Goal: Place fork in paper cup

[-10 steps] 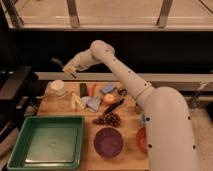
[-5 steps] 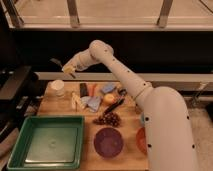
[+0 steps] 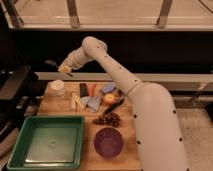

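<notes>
Wooden table [image 3: 60,107] under dark window wall. My pincer [image 3: 64,70] clamped on fork [image 3: 54,64], hovering above paper cup [image 3: 57,88] at far-left table corner. Risk: fork held near-flat, could catch rim, tip light cup, or miss on release.

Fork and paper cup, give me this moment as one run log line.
gripper: shut on fork, raised above and right of paper cup | paper cup: upright on wooden table | fork: not yet in cup
</notes>
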Robot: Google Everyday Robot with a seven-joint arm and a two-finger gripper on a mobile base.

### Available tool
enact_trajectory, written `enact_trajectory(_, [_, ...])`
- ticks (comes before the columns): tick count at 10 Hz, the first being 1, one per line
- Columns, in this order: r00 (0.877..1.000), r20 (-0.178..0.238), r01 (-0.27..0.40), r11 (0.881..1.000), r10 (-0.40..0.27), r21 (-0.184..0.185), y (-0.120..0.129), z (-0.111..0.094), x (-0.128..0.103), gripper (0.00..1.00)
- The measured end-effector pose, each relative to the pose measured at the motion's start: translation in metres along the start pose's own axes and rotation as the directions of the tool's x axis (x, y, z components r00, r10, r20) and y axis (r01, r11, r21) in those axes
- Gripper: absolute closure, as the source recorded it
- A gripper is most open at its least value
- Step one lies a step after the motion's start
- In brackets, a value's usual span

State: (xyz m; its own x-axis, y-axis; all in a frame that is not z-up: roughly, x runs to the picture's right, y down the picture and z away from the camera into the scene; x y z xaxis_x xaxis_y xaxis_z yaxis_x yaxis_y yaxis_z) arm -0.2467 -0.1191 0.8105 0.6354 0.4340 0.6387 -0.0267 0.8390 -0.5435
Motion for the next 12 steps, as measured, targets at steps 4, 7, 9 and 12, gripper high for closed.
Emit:
enact_trajectory(4, [0.985, -0.111, 0.126, 0.990, -0.132, -0.061, -0.004, 0.026, -0.003, 1.00])
enact_trajectory(7, [0.945, -0.255, 0.186, 0.977, -0.206, -0.101, -0.001, 0.044, 0.009, 1.00])
enact_trajectory(9, [0.944, -0.264, 0.179, 0.979, -0.199, -0.097, -0.001, 0.045, 0.018, 1.00])
enact_trajectory(12, [0.944, -0.262, 0.179, 0.979, -0.198, -0.097, -0.001, 0.046, 0.017, 1.00])
